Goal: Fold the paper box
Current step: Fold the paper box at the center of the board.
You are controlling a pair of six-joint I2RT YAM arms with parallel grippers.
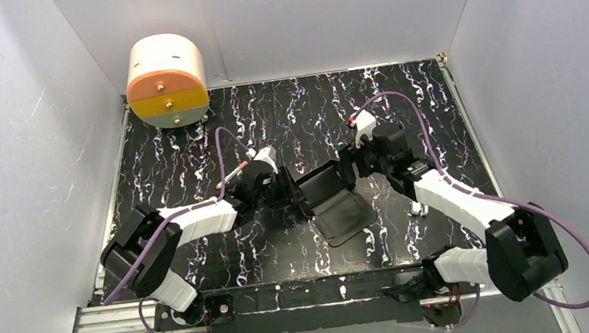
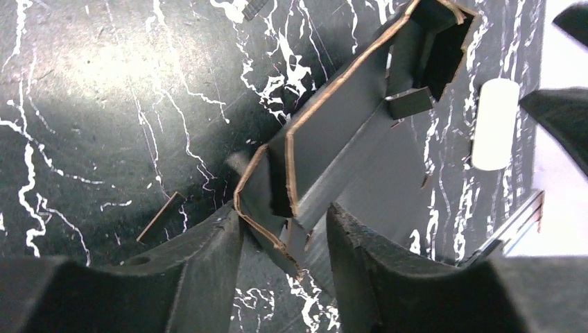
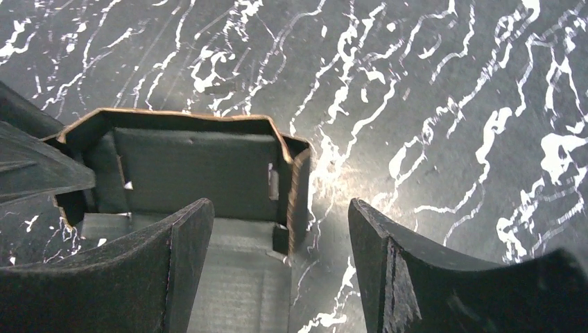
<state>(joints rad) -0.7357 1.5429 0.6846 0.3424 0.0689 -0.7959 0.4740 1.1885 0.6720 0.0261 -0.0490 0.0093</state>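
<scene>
The paper box (image 1: 333,200) lay open-topped at the middle of the table (image 1: 188,145), directly between the two arms. Its long axis ran left to right, and its loose flap pointed toward the bases. The left gripper (image 2: 284,229) stood narrow around the left end wall; a firm pinch could not be confirmed. The right gripper (image 3: 277,215) was spread wide, straddling the right end wall. The left gripper was nearer.

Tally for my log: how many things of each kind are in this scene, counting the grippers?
Paper box: 1
Cream-and-orange drum: 1
Grippers: 2, the left gripper and the right gripper
Orange-and-white marker: 1
Small white item: 1
Total: 6
</scene>
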